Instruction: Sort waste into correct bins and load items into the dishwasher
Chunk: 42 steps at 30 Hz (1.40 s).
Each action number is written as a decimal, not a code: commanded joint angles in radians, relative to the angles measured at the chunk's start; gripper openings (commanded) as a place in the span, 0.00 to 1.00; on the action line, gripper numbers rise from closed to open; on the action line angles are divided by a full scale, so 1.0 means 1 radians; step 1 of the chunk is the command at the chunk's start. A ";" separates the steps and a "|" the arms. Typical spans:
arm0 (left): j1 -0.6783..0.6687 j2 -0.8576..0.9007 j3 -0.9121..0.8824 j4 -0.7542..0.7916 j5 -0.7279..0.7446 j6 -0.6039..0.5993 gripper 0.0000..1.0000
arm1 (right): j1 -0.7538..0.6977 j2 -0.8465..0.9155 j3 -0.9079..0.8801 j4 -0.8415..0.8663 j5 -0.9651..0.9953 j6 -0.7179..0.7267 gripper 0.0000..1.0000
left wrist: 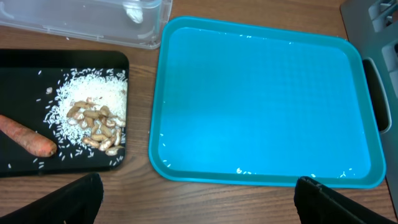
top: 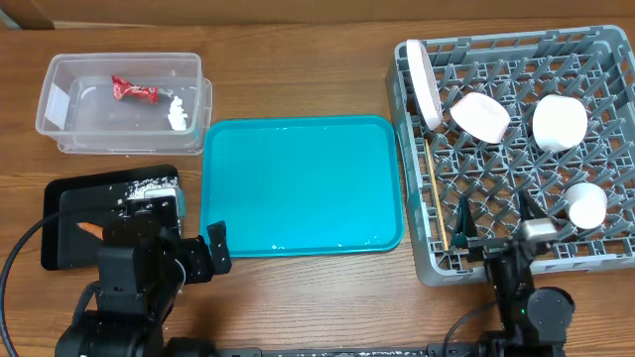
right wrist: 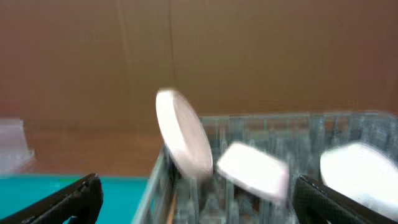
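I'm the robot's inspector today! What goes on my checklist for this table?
Surface: wooden table, no spills seen on the wood.
Job's things: red wrapper and tissue wad in the clear tub; carrot and nut shells on the black tray; plate, pale-pink bowl, white bowl, cup and chopsticks in the dish rack.
Clutter: rice grains on the black tray; white specks on the teal tray.
Grippers: left gripper and right gripper both open, holding nothing.
Cables: black cable looping at the table's left edge.
Surroundings: brown backdrop behind the rack.
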 commanded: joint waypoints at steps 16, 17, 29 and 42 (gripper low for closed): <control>-0.001 -0.004 -0.003 0.002 -0.010 -0.014 1.00 | -0.008 -0.008 -0.022 -0.053 -0.021 0.034 1.00; -0.001 -0.004 -0.003 0.002 -0.010 -0.014 1.00 | -0.008 -0.008 -0.022 -0.053 -0.021 0.034 1.00; 0.032 -0.063 -0.050 0.016 -0.054 0.034 1.00 | -0.008 -0.008 -0.022 -0.053 -0.021 0.034 1.00; 0.088 -0.631 -0.807 0.860 -0.019 0.021 1.00 | -0.008 -0.008 -0.022 -0.053 -0.021 0.034 1.00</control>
